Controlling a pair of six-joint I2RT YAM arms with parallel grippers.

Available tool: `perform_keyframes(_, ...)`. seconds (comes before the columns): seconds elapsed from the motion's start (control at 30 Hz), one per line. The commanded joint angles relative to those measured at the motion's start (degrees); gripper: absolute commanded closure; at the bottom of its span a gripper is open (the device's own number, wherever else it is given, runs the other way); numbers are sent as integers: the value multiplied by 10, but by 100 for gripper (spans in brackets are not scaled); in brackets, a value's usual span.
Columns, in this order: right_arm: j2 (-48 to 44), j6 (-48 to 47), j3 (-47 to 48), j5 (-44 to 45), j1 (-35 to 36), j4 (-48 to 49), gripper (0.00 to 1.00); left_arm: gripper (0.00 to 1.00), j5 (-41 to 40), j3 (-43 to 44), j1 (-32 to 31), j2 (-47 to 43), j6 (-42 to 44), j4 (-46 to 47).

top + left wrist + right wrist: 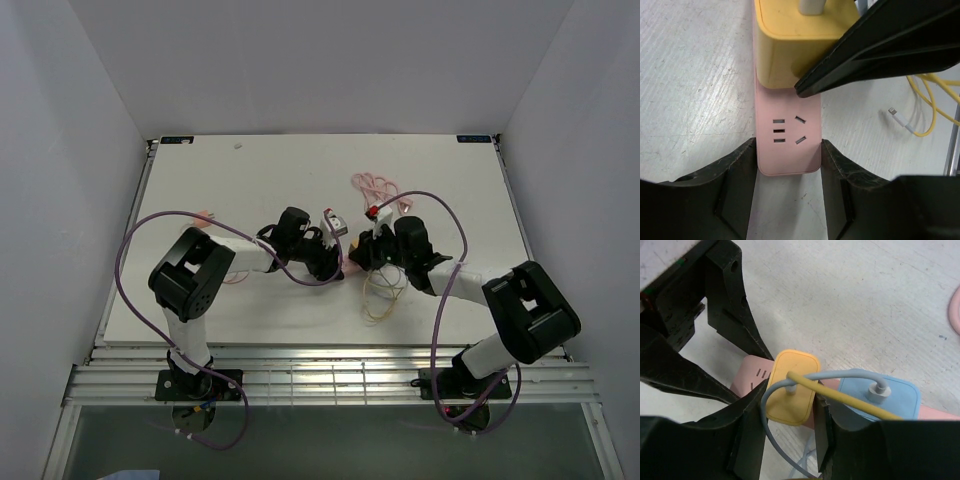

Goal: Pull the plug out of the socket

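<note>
left gripper [788, 157] pinches the socket [787, 112] end against the table [690, 75] (anchor for the pull); right gripper [786, 415] clenched on yellow plug [799, 365], plug seated in socket

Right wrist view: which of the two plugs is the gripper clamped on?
The yellow plug, held by the right gripper; the blue plug beside it is free.

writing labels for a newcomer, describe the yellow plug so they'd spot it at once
On the white table lies a pink power strip carrying two square plugs side by side. The yellow plug sits nearer the strip's rounded end than the blue plug.
</note>
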Motion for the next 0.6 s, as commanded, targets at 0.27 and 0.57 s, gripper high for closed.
perform_keyframes(0.27, -69, 95, -25, -219, -37, 76, 92, 100, -127, -4, 19, 23, 13, -35)
perform_keyframes(0.57, -133, 39, -4, -134, -37, -39, 92, 100, -139, -5, 19, 19, 4, -29)
